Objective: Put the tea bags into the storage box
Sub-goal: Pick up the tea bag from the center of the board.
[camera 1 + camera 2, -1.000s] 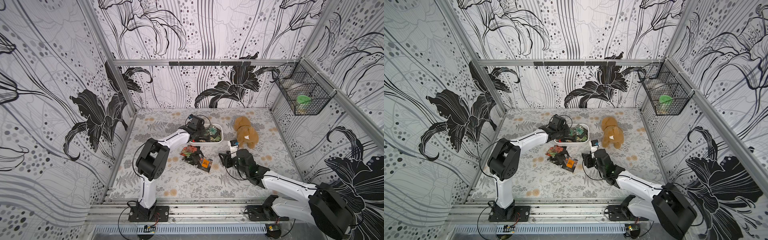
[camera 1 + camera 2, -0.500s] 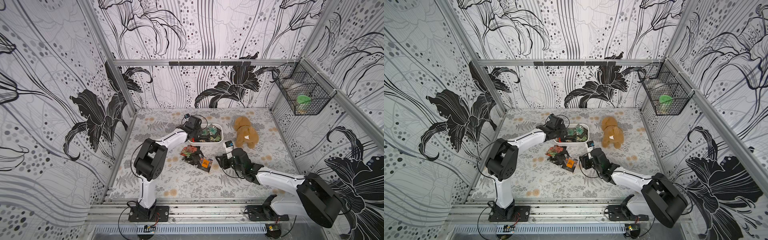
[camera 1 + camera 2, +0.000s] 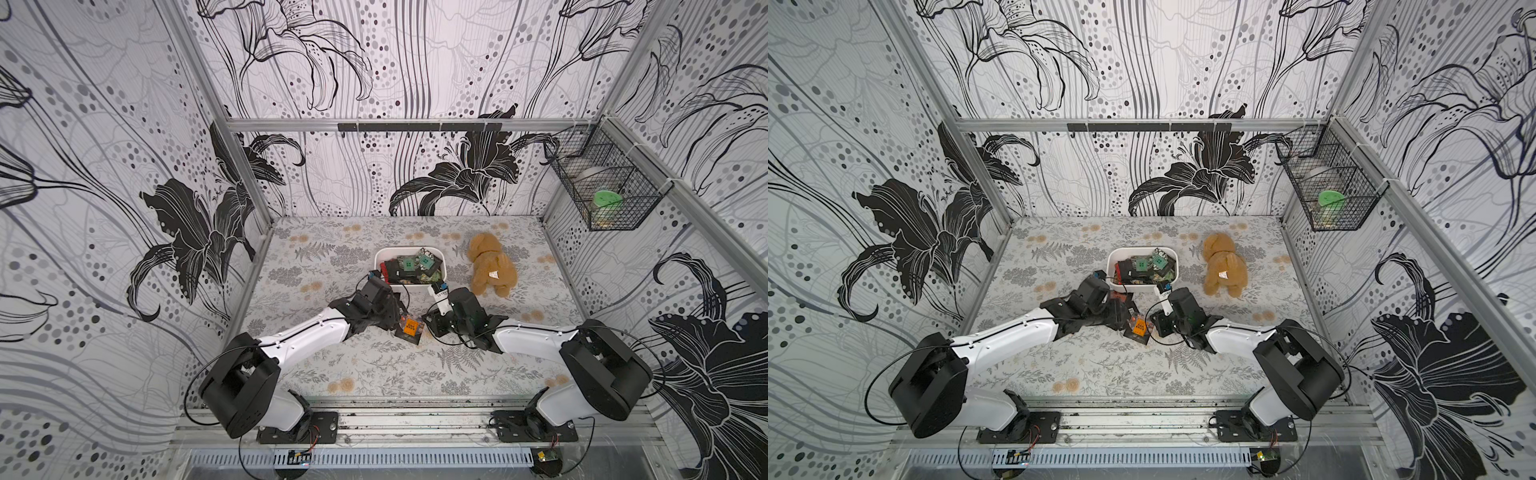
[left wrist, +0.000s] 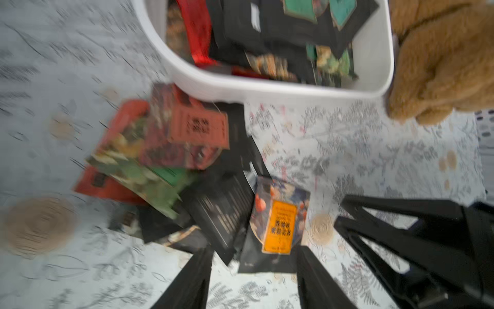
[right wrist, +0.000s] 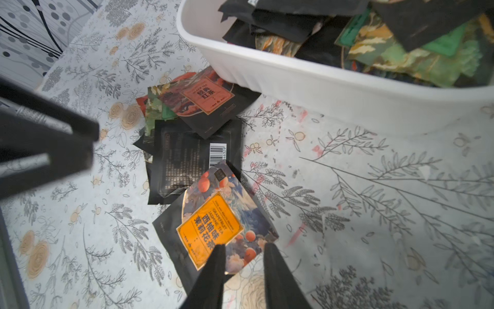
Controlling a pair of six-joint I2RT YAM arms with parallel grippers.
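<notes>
The storage box (image 3: 442,266) is a white tub holding several tea bags (image 3: 409,266). More tea bags lie in a loose pile (image 5: 187,160) on the table just in front of it. Nearest me is an orange-labelled sachet (image 3: 410,328) (image 5: 211,227). My left gripper (image 4: 254,250) is open, its fingers straddling that sachet's near edge without touching it. Opposite it, my right gripper (image 5: 244,247) stands over the sachet's corner, its jaws narrowed and still apart. In both top views the grippers (image 3: 395,316) (image 3: 1156,326) face each other across the sachet.
A tan plush toy (image 3: 490,270) lies right of the box, close to its corner. A black wire basket (image 3: 602,187) with a green-lidded jar hangs on the right wall. The patterned table runs on to the left and towards the front rail.
My left gripper opened over the box, then drew back towards me to the pile. My right gripper moved left onto the orange sachet and narrowed its jaws.
</notes>
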